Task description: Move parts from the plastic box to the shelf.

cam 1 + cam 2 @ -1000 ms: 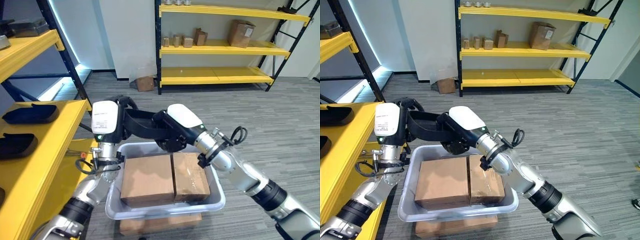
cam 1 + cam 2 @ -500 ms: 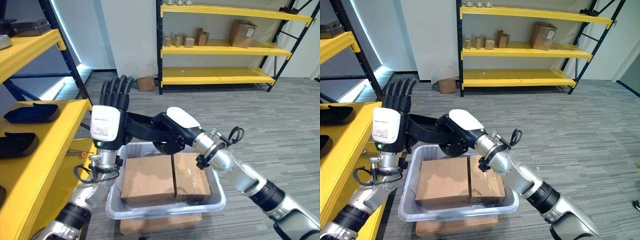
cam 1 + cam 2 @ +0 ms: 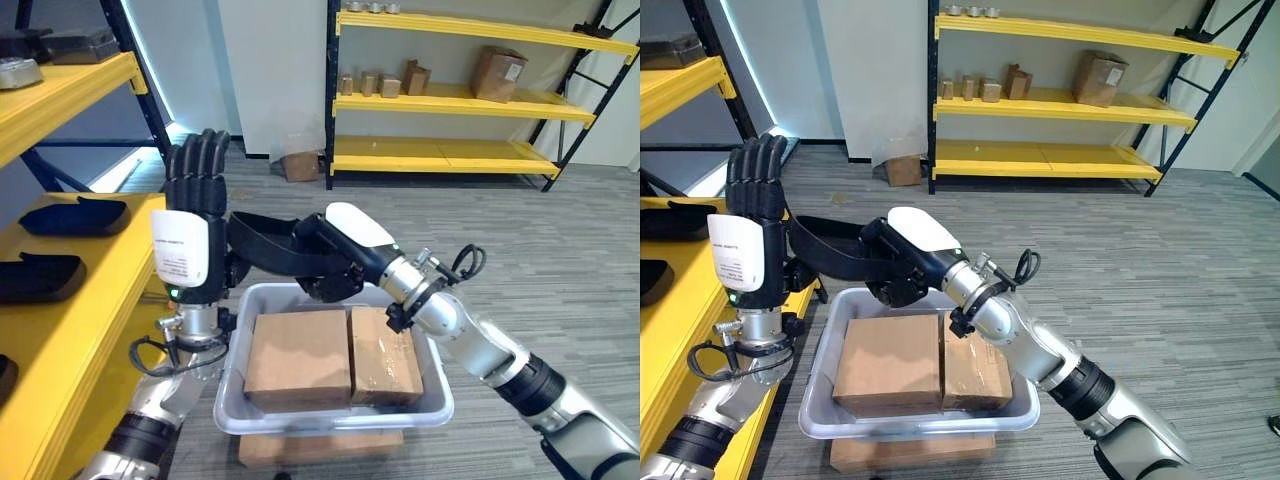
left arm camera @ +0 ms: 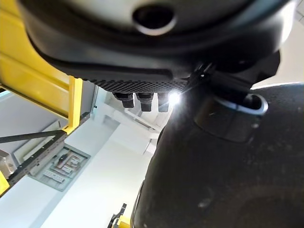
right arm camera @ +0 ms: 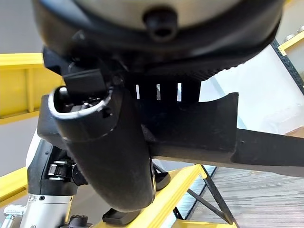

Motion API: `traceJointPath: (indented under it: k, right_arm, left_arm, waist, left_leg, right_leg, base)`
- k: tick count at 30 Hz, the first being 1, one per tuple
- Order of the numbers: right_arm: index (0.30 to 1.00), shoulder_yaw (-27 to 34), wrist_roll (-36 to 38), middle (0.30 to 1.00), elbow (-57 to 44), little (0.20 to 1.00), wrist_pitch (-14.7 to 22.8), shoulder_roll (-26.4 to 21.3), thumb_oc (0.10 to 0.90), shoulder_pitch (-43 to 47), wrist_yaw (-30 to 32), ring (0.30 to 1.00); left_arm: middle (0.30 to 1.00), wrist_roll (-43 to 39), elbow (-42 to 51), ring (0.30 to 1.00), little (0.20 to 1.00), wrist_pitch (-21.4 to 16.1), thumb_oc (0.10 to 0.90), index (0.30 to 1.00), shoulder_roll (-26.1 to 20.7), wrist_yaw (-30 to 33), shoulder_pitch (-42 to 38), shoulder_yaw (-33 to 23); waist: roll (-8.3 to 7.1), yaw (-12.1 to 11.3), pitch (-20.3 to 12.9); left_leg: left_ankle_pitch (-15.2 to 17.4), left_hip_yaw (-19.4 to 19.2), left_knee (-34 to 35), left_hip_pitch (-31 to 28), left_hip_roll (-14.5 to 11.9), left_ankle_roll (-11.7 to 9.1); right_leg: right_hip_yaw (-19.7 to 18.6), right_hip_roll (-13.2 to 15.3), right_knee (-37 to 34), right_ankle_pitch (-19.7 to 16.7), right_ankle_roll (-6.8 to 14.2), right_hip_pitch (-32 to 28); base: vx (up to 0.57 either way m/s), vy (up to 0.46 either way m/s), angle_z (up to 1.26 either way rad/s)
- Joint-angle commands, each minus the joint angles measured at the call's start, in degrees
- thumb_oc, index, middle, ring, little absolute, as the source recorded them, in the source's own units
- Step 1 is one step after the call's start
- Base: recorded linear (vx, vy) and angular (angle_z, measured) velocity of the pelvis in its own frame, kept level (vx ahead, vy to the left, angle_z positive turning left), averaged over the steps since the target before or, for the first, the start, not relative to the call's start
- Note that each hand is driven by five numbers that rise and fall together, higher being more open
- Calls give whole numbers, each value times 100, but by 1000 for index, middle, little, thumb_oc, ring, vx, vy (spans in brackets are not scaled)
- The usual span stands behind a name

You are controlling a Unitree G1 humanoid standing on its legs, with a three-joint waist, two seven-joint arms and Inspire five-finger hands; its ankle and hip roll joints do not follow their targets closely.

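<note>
Yellow shelf [image 3: 85, 330] at far left carries black moulded parts [image 3: 75, 215]. Left hand [image 3: 192, 215] raised upright beside shelf edge, fingers straight, empty. Right hand [image 3: 335, 268] grips black curved part [image 3: 262, 243], fingers and thumb wrapped round it, above rear rim of plastic box [image 3: 330, 410]. Two cardboard boxes [image 3: 300, 358] lie side by side inside it.

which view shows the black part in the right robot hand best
The left eye view: the black part shows as a long curved tray above the plastic box, one end in the right robot hand. The right eye view shows it partly behind the raised left robot hand. The right wrist view shows one end, close up.
</note>
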State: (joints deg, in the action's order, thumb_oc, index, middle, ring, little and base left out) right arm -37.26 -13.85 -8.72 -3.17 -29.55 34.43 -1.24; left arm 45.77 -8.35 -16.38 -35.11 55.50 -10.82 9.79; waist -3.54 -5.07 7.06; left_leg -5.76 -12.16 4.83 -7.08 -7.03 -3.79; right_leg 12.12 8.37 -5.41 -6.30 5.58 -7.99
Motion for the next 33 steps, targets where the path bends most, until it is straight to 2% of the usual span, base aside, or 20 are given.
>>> traceJointPath:
  k: [1,3,4,7,10,16,19,24,27,29,33]
  right_arm:
    - [300,1,77,300,-273,300,251,283,400,933,134,300]
    - [300,15,153,300,-299,300,446,145,400,845,122,300]
    - [300,20,150,300,-301,300,447,146,400,843,122,300]
    - [300,20,314,300,-339,300,623,-15,400,826,163,300]
    - [300,65,213,300,-440,300,647,-29,400,766,185,300]
    - [300,63,180,300,-530,300,436,78,400,876,132,300]
    - [300,15,241,300,-448,300,511,139,400,963,130,300]
    - [300,-38,167,300,-481,300,614,215,400,950,152,300]
    - [300,-39,136,300,-493,300,563,227,400,945,182,300]
    - [300,-54,217,300,-349,300,662,210,400,993,288,300]
    - [300,-67,236,300,-257,300,799,206,400,1095,210,300]
  left_arm:
    - [1000,70,1305,1000,1000,-745,900,1000,-35,-123,-1170,511]
    - [1000,173,1416,1000,1000,-466,900,1000,-167,-503,-1209,540]
    - [1000,157,1427,1000,1000,-455,900,1000,-173,-522,-1214,543]
    - [1000,-362,1540,1000,1000,-202,900,1000,-416,-957,-1306,690]
    - [1000,-487,1609,1000,1000,-256,900,1000,-475,-1142,-1202,755]
    - [1000,-635,1885,1000,1000,-320,900,1000,-429,-1695,-1167,922]
    - [1000,-792,1904,1000,1000,-264,900,1000,-417,-2066,-1272,1141]
    - [1000,-702,1280,1000,1000,-650,900,1000,-376,-1568,-1450,1658]
    - [1000,-634,1197,1000,1000,-688,900,1000,-345,-1501,-1464,1731]
    - [1000,-541,955,1000,1000,-895,900,1000,-398,-1246,-1554,2069]
    - [1000,-438,892,1000,1000,-1096,900,1000,-413,-1188,-1631,2233]
  waist:
    - [68,-37,-197]
    - [74,27,-205]
    - [70,24,-206]
    - [81,58,-189]
    - [107,5,-139]
    - [142,-46,-132]
    - [155,-29,-146]
    - [198,60,-161]
    - [204,65,-167]
    - [217,130,-192]
    - [223,140,-185]
  left_leg:
    - [741,86,15,-398,-92,-43]
    - [735,50,17,-398,-105,-49]
    - [734,50,17,-395,-105,-50]
    - [719,40,17,-382,-104,-37]
    - [716,75,12,-370,-95,-28]
    - [739,106,17,-389,-68,-14]
    - [741,105,17,-399,-64,-14]
    - [740,55,17,-392,-63,-1]
    - [743,47,17,-393,-63,-1]
    - [753,-8,16,-396,-61,-3]
    - [755,-21,14,-391,-61,3]
  right_leg:
    - [25,122,41,543,136,-233]
    - [4,118,41,527,156,-208]
    - [4,117,41,526,156,-205]
    - [-7,113,41,511,165,-178]
    - [18,123,41,506,164,-187]
    - [35,127,41,520,163,-220]
    - [24,119,41,521,164,-225]
    - [-39,122,41,523,154,-197]
    - [-51,122,41,525,155,-192]
    - [-79,136,41,524,171,-167]
    - [-89,142,41,524,174,-153]
  base:
    - [0,0,0]
    - [-6,6,-2]
    - [-12,7,-5]
    - [-18,7,-2]
    - [-12,3,0]
    - [0,0,0]
    - [2,0,1]
    - [-2,4,-1]
    - [0,0,0]
    - [0,0,0]
    - [0,0,0]
